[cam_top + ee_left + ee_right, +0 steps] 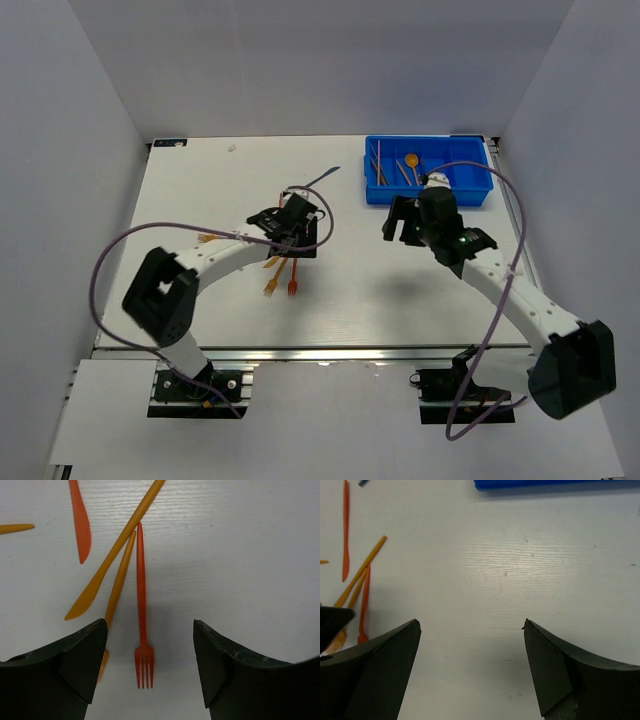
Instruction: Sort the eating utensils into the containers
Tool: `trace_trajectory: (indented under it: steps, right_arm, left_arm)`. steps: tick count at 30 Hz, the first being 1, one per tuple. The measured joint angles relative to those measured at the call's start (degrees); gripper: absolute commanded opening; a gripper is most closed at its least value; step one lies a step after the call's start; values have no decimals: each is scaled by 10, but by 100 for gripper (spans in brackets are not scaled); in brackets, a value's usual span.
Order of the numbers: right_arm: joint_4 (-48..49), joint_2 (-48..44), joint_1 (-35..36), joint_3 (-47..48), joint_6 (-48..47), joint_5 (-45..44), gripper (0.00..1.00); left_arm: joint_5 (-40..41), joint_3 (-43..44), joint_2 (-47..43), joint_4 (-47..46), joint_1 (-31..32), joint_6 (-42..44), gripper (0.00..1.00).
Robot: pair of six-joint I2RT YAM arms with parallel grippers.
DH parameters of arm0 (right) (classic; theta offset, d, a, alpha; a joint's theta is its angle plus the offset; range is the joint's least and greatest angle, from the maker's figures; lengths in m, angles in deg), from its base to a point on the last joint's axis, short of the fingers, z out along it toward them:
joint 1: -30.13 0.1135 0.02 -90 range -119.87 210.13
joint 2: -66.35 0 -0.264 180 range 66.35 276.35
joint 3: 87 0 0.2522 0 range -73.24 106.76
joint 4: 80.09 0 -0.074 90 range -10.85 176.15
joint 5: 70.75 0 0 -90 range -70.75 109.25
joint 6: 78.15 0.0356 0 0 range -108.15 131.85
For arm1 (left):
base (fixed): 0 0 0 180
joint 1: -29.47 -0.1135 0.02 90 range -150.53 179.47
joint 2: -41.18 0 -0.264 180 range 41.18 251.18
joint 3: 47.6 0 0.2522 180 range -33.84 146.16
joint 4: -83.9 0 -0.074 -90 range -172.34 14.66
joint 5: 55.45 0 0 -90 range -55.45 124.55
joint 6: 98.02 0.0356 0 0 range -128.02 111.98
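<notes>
A few pieces already lie in the bright blue divided plastic tray (470, 180), yet a cluster of orange plastic forks and knives (271, 284) waits on the white table (400, 300). The left hand (150, 625) gapes empty over a slim red-orange plastic fork (141, 595); the right hand (472, 625) gapes empty too.

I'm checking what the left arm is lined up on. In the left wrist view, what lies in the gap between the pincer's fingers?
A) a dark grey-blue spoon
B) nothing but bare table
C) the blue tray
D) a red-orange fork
D: the left wrist view shows a red-orange fork, tines toward the camera, lying in the gap of the open left pincer.
</notes>
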State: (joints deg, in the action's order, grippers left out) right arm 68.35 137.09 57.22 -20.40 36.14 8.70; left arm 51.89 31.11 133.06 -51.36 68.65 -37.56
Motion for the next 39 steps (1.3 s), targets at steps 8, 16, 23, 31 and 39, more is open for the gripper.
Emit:
trace_trajectory:
  steps: [8,16,23,31,39]
  right_arm:
    - [-24,-88,-1,-3,4,-13,87]
    - [-36,-97,-1,-17,-3,-10,85]
    - [-36,-96,-1,-17,-5,-2,85]
    - [-38,-101,-1,-17,-9,13,88]
    - [-37,-120,-14,-6,5,69,89]
  left_arm:
    - [-4,39,120,3,2,-16,53]
    - [-4,39,121,-1,2,-20,44]
    - [-4,21,140,-9,2,-27,42]
    - [-2,14,146,-32,9,-41,1]
    - [12,-10,111,-33,74,-59,0]
